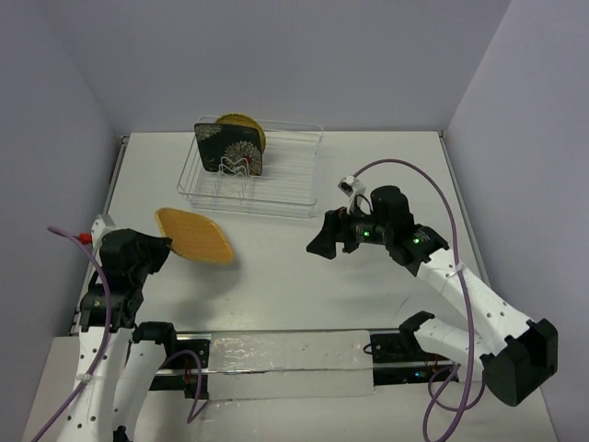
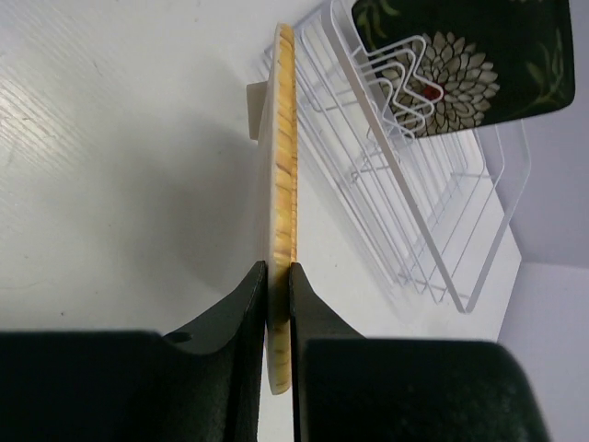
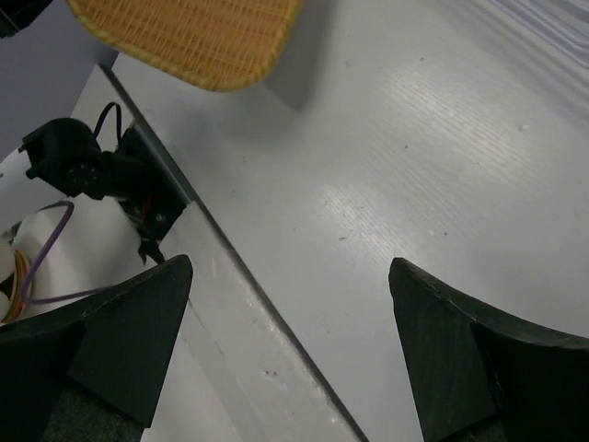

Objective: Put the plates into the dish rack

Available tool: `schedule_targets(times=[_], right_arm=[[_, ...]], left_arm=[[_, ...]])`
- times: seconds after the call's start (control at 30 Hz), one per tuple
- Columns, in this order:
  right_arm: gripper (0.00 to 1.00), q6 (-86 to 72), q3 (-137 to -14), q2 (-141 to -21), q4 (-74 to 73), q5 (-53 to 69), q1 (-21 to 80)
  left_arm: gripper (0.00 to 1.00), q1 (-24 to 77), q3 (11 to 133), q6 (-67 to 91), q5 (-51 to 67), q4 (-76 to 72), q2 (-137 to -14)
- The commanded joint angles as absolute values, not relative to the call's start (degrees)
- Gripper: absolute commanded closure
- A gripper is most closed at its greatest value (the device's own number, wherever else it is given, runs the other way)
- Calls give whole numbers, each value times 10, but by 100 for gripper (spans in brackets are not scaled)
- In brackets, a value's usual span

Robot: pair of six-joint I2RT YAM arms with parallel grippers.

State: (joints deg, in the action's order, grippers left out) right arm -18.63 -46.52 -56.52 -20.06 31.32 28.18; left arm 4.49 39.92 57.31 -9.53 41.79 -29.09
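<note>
The tan bamboo plate [image 1: 195, 236] hangs above the table at the left, and my left gripper [image 1: 162, 245] is shut on its near edge. In the left wrist view the plate [image 2: 283, 138] shows edge-on, pinched between the black fingers of that gripper [image 2: 279, 269]. The dish rack [image 1: 308, 166] stands at the back of the table. A black square plate with white flowers [image 1: 230, 147] stands upright in its left end, and a yellow plate [image 1: 248, 129] stands behind it. My right gripper [image 1: 321, 243] hovers open over mid-table, holding nothing [image 3: 290, 276].
A clear plastic strip [image 1: 285, 354] runs along the near table edge between the arm bases. Grey walls close in the table on three sides. The rack's wire side [image 2: 433, 267] lies just behind the held plate. The bamboo plate [image 3: 184, 32] shows at the top of the right wrist view.
</note>
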Motion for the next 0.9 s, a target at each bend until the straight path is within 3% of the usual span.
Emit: schedule_targets(times=[0.0,0.27,0.4,0.57,0.87], right_arm=[[5,-176,-507,-612,-149,319,336],[6,-192,-537,-715,-125,296,424],[7,-120,-560,-765,-117,244,497],[6,27,-574,-789,-79,92,617],[1,191,-579,-872,85,17,658]], left_arm=[[100,43,409,549,-13,356,-293],[100,43,377,543,47,358,-320],[100,43,341,554,71,344,-322],[100,43,337,559,73,349,-318],[100,44,346,554,86,350,-324]])
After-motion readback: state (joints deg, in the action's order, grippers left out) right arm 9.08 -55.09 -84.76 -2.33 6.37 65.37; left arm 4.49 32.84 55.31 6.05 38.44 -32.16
